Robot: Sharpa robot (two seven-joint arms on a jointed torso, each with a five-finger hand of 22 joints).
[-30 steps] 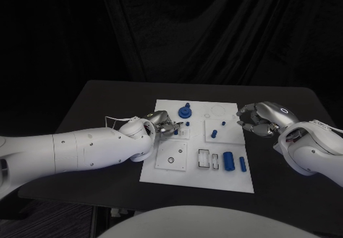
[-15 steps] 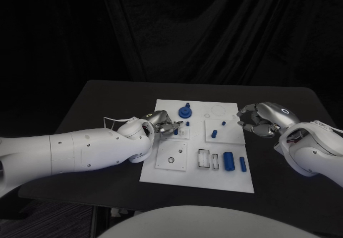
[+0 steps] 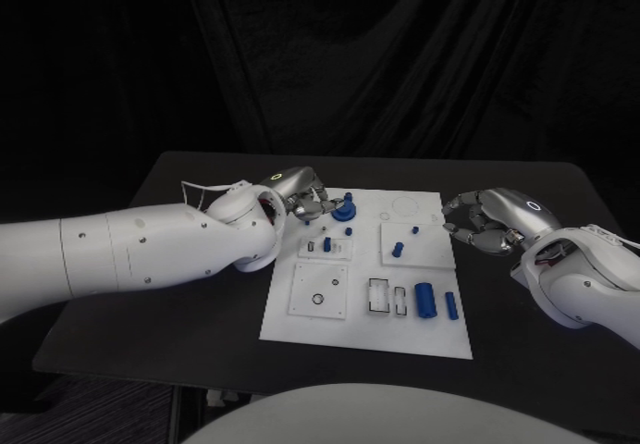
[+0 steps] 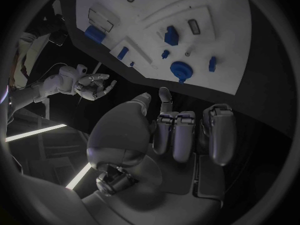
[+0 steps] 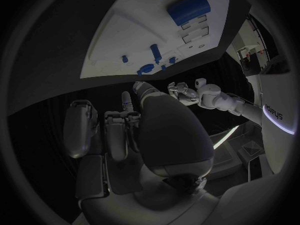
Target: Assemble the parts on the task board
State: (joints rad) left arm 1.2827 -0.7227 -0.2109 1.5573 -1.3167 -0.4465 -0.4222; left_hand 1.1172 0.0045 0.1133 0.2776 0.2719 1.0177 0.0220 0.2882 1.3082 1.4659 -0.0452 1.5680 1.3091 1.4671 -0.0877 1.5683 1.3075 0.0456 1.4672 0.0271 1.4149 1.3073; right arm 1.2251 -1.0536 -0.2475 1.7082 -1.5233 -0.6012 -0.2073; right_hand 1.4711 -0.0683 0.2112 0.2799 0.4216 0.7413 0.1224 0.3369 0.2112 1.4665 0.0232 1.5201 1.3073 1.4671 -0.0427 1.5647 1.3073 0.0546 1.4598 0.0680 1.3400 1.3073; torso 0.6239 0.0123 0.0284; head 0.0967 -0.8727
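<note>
The white task board (image 3: 350, 326) lies mid-table. My left hand (image 3: 299, 195) hovers at the board's far left corner, fingers curled with nothing in them, just left of a round blue part with a stem (image 3: 346, 209). The left wrist view shows the left hand (image 4: 178, 132) above that round part (image 4: 180, 69). A small blue peg (image 3: 326, 244) stands nearer than it. My right hand (image 3: 486, 220) hangs off the board's right edge, fingers curled and holding nothing; the right wrist view shows the same of the right hand (image 5: 122, 130).
A blue peg (image 3: 399, 248) stands in the board's right middle. A thick blue cylinder (image 3: 427, 300) and a slim blue piece (image 3: 452, 305) lie at the near right, beside two rectangular slots (image 3: 388, 297). Black table (image 3: 187, 305) surrounds the board.
My left hand has drawn back from the board's left middle to its far left corner, uncovering the small blue peg. The right hand has stayed put.
</note>
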